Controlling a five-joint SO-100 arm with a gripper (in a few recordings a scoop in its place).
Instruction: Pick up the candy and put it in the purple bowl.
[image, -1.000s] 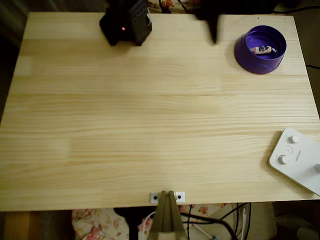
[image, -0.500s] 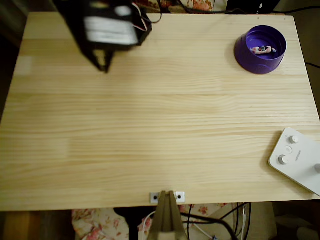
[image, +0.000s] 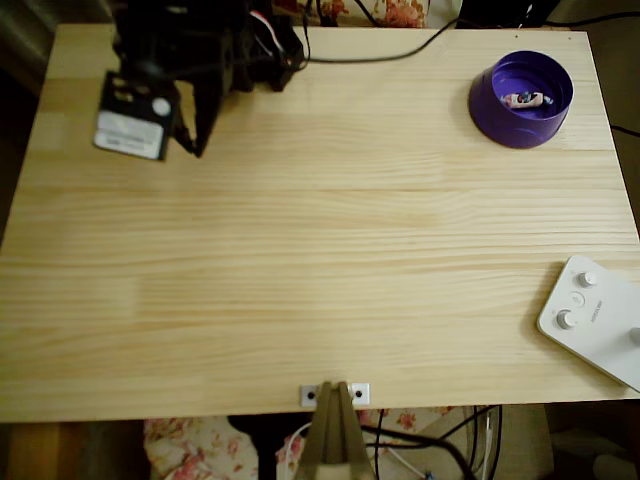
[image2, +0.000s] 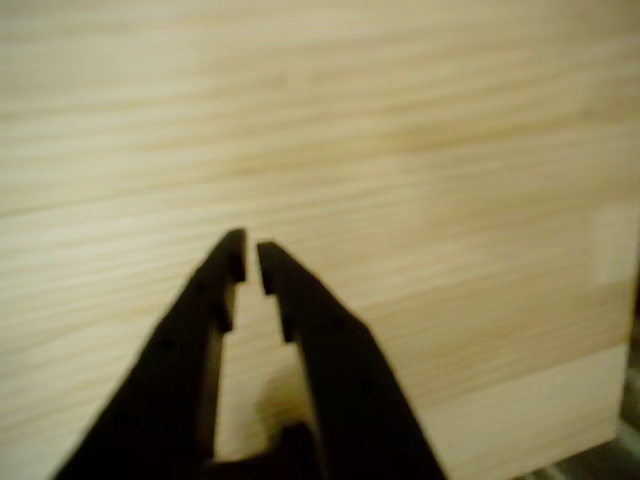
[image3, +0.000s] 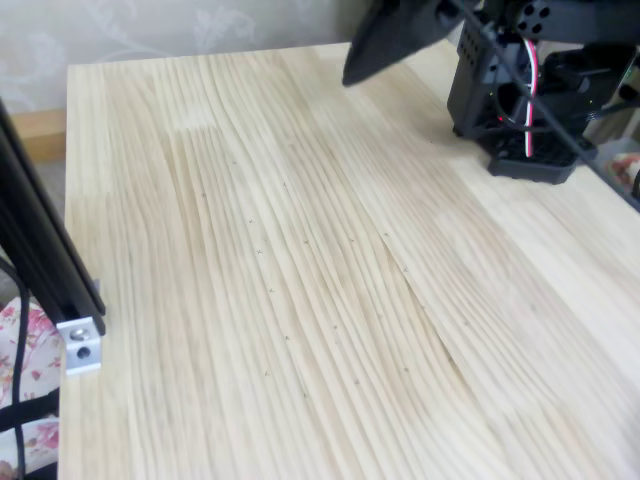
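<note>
The purple bowl (image: 497, 122) stands at the table's far right corner in the overhead view. The candy (image: 526, 99), pinkish-white with dark marks, lies inside it on the bottom. My black gripper (image: 193, 150) hangs over the far left part of the table, a long way from the bowl. In the wrist view the gripper (image2: 250, 262) points at bare wood, its fingers drawn together to a thin slit with nothing between them. The fixed view has the gripper (image3: 350, 76) above the table's far edge.
A white device with knobs (image: 595, 320) lies at the near right corner. The arm's black base (image3: 525, 110) sits at the far edge, with a cable running right from it. A metal clamp (image: 335, 394) grips the front edge. A black post (image3: 40, 250) stands beside the table.
The arm has swung from near the bowl across the far edge to the left side. The candy and bowl have stayed put.
</note>
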